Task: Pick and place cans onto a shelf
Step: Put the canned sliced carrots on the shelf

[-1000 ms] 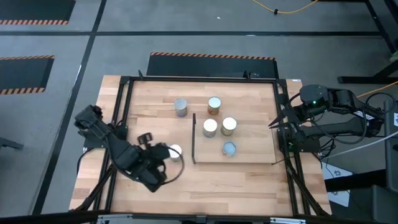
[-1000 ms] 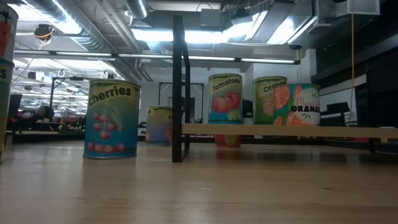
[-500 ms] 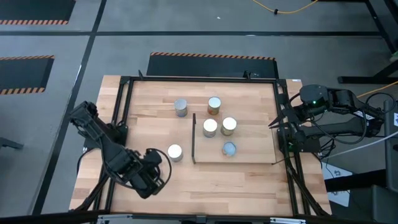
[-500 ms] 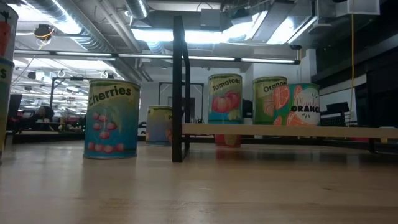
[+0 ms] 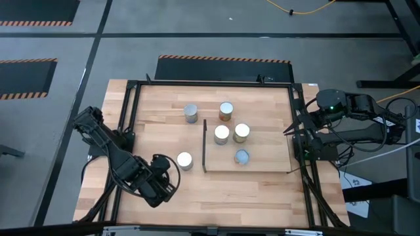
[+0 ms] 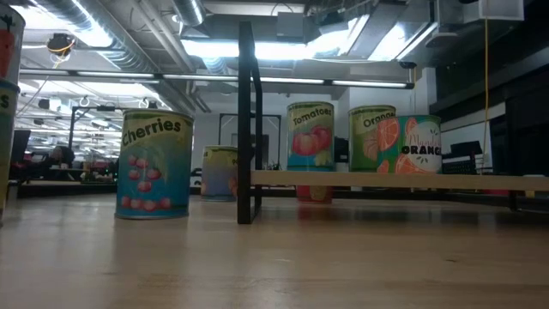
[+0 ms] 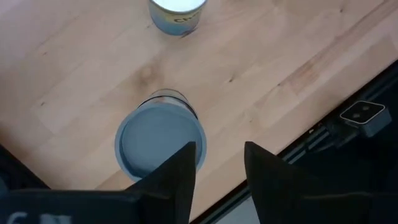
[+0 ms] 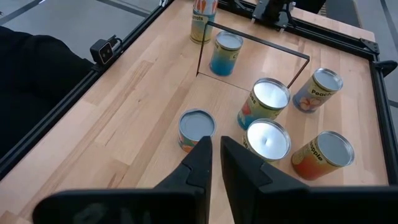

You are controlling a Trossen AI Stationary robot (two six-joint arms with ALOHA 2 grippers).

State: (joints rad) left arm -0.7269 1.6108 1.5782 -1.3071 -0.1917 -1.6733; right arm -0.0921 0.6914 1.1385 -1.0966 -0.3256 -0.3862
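Several cans stand upright. Three are on the shelf (image 5: 269,157), to the right of its dark upright panel (image 5: 205,147): two white-topped (image 5: 222,134) (image 5: 241,133) and one pale-blue (image 5: 241,157). Two more (image 5: 191,113) (image 5: 226,110) stand farther back. A white-topped Cherries can (image 5: 184,160) stands left of the panel. My left gripper (image 7: 217,149) is open above a blue-topped can (image 7: 158,140) at the near left; the can lies to one side of the gap. My left arm (image 5: 157,185) hides this can in the high view. My right gripper (image 8: 216,155) is shut by the table's right edge.
A black frame (image 5: 125,131) runs around the table. The wooden tabletop (image 5: 249,193) stretches along the near side. In the low view the blue-topped can (image 6: 7,129) stands close at the left edge and the panel (image 6: 246,120) rises mid-picture.
My left gripper has swung from beside the Cherries can toward the table's near edge and rolled at the wrist, and is still moving slowly. No can has moved.
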